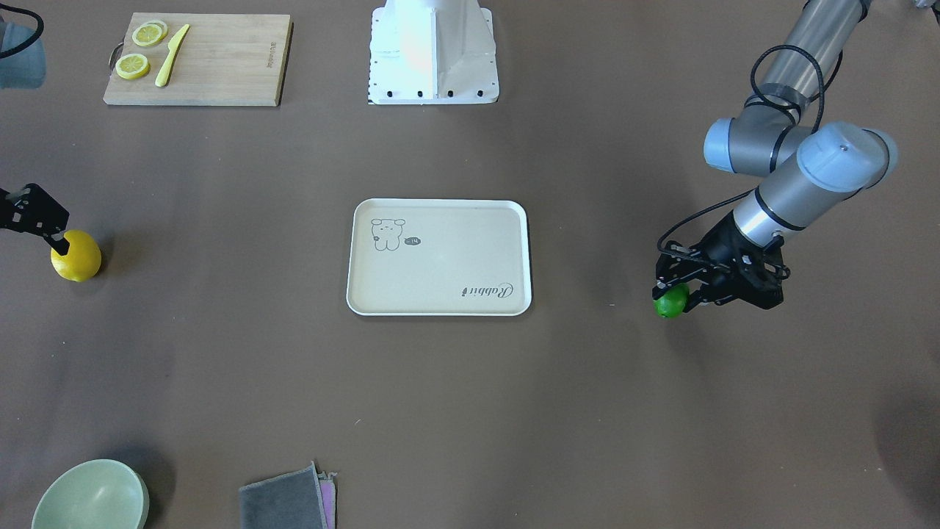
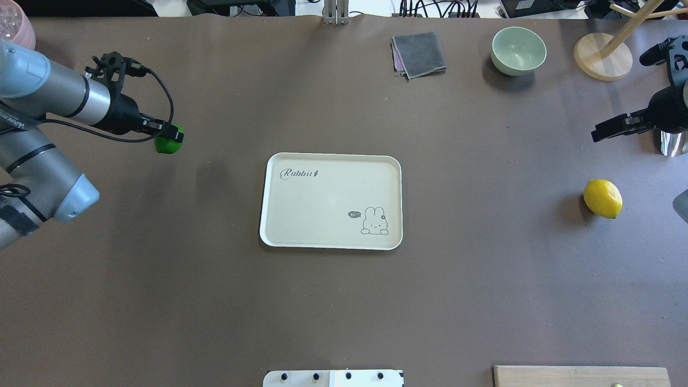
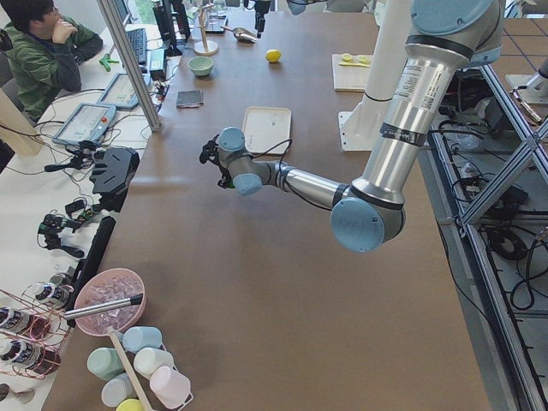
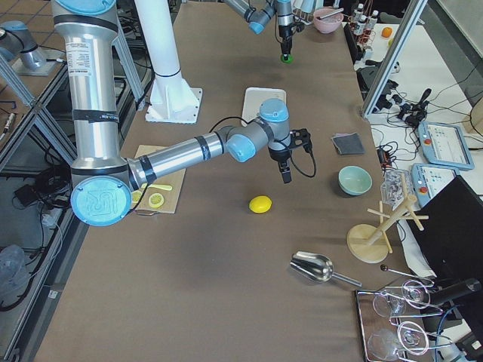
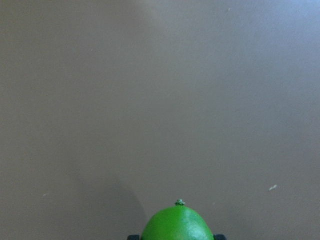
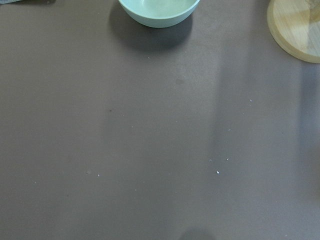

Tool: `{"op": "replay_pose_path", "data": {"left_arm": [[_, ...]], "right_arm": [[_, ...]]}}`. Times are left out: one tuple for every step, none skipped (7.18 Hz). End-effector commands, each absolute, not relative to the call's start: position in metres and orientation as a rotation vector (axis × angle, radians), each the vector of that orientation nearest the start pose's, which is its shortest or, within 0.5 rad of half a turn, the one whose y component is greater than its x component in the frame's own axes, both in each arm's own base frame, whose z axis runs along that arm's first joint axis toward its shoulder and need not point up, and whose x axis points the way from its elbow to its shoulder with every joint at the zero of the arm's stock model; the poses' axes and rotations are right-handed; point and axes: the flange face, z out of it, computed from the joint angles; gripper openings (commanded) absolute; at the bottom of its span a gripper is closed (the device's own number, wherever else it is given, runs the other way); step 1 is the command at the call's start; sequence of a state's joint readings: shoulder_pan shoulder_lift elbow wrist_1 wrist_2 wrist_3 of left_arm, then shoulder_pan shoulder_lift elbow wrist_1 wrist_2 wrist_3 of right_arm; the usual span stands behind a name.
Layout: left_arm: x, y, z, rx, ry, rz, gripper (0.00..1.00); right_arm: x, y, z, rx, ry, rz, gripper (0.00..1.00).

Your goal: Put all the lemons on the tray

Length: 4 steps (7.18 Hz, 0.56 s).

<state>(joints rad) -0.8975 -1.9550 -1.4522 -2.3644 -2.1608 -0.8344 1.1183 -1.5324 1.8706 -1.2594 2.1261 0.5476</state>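
The Rabbit tray (image 2: 322, 199) lay mid-tabletop (image 2: 322, 301). Well off to its right, the yellow lemon (image 2: 603, 198) sat on the tabletop. The right jaws hung apart just beyond it; I could not tell their gap. Farther back on the left, the left jaws were clamped on the green lemon (image 2: 169, 142).

My near arm, the right one, stretches across the brown table, and my right gripper (image 4: 285, 172) hangs pointing down just beyond the yellow lemon (image 4: 260, 204), which lies on the table clear of it. I cannot tell how its jaws stand. The tray (image 4: 258, 102) lies past my wrist. At the far end my left gripper (image 4: 284, 47) points straight down, its tips at the green lemon (image 4: 286, 58).
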Motion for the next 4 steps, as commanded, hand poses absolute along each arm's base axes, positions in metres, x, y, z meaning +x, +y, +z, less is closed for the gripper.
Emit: {"op": "replay_pose_path", "data": {"left_arm": [[0.434, -0.528, 0.347, 0.415, 1.189, -0.001, 0.00], [0.478, -0.507, 0.319, 0.438, 1.215, -0.085, 0.00], [0.515, -0.484, 0.291, 0.436, 1.248, -0.165, 0.00], [0.540, -0.465, 0.281, 0.462, 1.247, -0.193, 0.00]], "right_arm": [[-0.153, -0.500, 0.463, 0.300, -0.774, -0.090, 1.00], [-0.153, -0.500, 0.464, 0.299, -0.773, -0.091, 1.00], [-0.153, -0.500, 0.464, 0.299, -0.773, -0.091, 1.00], [-0.153, -0.500, 0.464, 0.298, -0.773, -0.089, 1.00]]}}
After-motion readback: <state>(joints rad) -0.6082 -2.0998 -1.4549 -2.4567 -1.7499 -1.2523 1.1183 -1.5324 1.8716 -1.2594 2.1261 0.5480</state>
